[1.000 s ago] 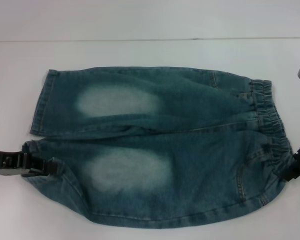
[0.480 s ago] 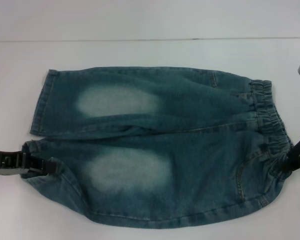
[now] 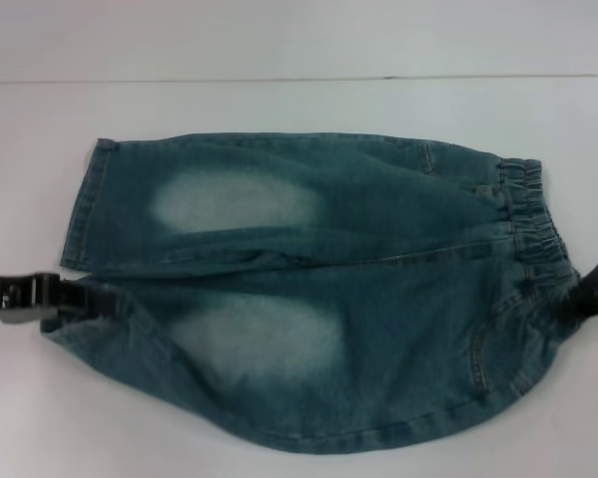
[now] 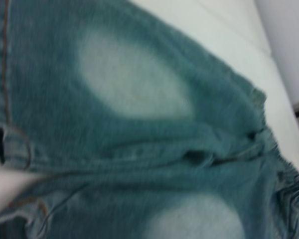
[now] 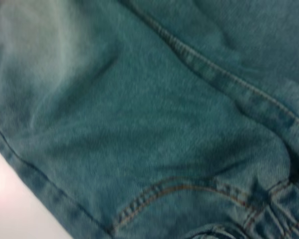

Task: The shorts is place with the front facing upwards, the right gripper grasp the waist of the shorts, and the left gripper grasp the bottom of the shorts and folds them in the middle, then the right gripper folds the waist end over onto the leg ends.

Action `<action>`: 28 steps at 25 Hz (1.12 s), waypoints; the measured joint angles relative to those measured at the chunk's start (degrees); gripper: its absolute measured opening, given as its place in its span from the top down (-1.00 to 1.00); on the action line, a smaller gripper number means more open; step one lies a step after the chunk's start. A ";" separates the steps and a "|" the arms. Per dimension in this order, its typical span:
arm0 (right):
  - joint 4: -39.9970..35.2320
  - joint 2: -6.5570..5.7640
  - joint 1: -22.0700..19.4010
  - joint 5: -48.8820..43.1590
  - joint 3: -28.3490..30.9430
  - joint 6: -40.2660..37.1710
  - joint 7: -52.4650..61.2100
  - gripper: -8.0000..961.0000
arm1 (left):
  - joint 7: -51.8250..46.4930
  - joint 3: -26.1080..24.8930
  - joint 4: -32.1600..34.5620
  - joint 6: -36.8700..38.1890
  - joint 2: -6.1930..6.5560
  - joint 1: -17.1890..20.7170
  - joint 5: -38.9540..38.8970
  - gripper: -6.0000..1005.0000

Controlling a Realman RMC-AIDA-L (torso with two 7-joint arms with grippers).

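My left pincer (image 3: 65,297) grips the near leg hem of the shorts (image 3: 319,289) lying between my arms; my right pincer (image 3: 581,299) grips the waist. Lengthwise fold is underway; next, carry the near half over the far one.

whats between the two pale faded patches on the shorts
In the head view, only darker denim of the shorts and the fold where the upper leg overlaps the lower one; nothing else lies there.

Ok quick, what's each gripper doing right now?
Left gripper: shut on the shorts at the leg hem.
Right gripper: shut on the shorts at the waistband.
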 joint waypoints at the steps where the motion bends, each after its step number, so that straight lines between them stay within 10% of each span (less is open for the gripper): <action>1: -0.03 -0.04 -0.13 0.58 1.74 0.17 -0.39 0.90 | 0.04 -0.55 -0.13 -0.15 0.14 -0.04 -0.68 0.94; 19: 20.96 -1.50 -13.01 39.93 17.48 19.93 -10.83 0.82 | 2.21 -2.93 -7.21 -23.60 0.12 -1.80 -11.62 0.93; 28: 23.96 1.25 -12.61 45.07 19.14 30.26 -13.64 0.78 | 4.36 -2.84 -8.10 -29.08 -0.13 -1.86 -17.38 0.92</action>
